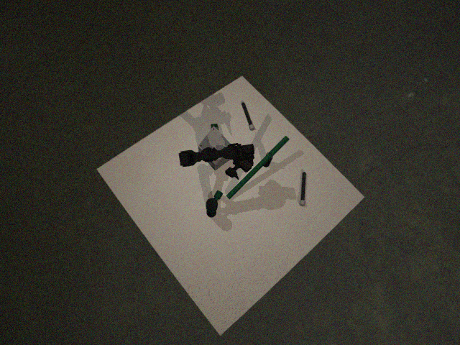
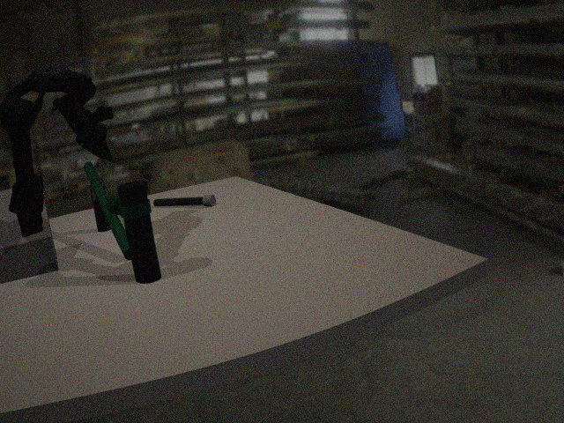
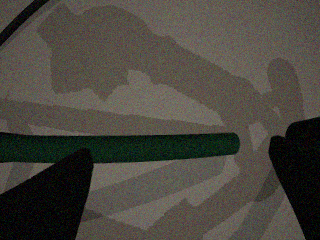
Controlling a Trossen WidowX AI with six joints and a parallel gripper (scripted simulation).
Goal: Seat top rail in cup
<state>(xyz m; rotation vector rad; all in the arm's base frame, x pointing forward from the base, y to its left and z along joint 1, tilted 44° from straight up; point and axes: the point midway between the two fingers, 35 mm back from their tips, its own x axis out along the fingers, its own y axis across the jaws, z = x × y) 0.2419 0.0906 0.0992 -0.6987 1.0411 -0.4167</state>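
Note:
The green rail (image 1: 257, 167) (image 2: 120, 232) (image 3: 150, 148) slants down from the small dark post (image 1: 269, 162) (image 2: 100, 219), with its lower end low beside the big post (image 1: 211, 208) (image 2: 144, 248). The green cup (image 1: 218, 194) hangs on the big post's band (image 2: 137, 211), up near the post cap. The rail's lower end is outside the cup, with a gap in the top view. My gripper (image 3: 184, 152) is open and empty above the rail. In the wrist view, the rail runs across between the fingers and ends short of the right finger. The loop cap's details are too dark to tell.
A dark rod with a pale end (image 1: 246, 114) lies near the back edge, and another dark rod (image 1: 302, 187) lies to the right. The grey arm base (image 1: 213, 139) (image 2: 29, 259) stands behind the posts. Arm shadows cross the table (image 1: 223, 282) (image 2: 273, 295).

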